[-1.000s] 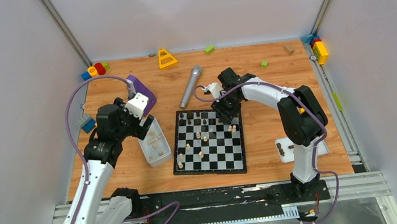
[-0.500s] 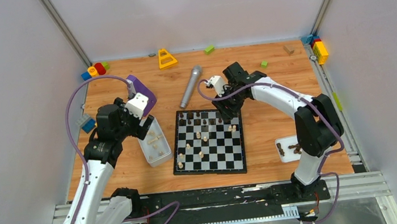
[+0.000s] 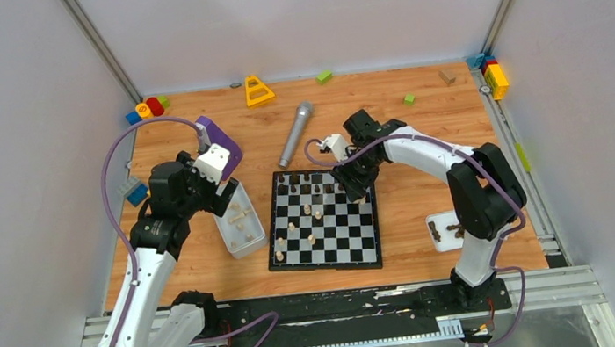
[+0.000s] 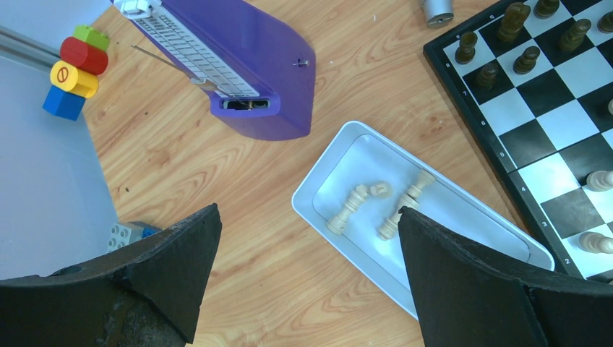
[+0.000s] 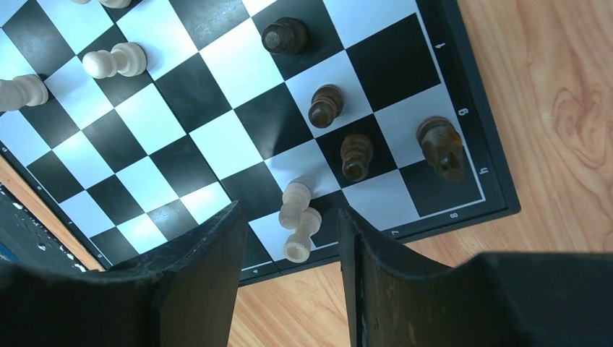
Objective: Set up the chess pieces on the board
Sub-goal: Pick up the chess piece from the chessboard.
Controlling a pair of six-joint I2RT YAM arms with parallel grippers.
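light pair: two pale chess pieces touching each other at the edge of the chessboard, in the gap between the fingers of the right gripper and clear of both.
right gripper: fingers apart, holding nothing, low over the chessboard's border.
dark pieces: four upright on the chessboard just beyond the right gripper's fingertips, mostly toward the finger on the right of its wrist view.
light pawns: two farther out beyond the other finger, well apart from the light pair.
left gripper: fingers spread wide, empty, hanging above the tray.
tray: pale and oblong, below the left gripper's gap, its long side just beside the chessboard.
tray pieces: three pale pieces lying flat, seen between the left gripper's fingers, touching neither.
purple device: wedge-shaped, on the wood beyond the left gripper's fingertips.
toy blocks: green, red, yellow and blue stack, beyond and outside the finger on the left of that view.
microphone: grey, between the two grippers, nearer the right one.
second tray: holds dark pieces, well behind the right gripper.
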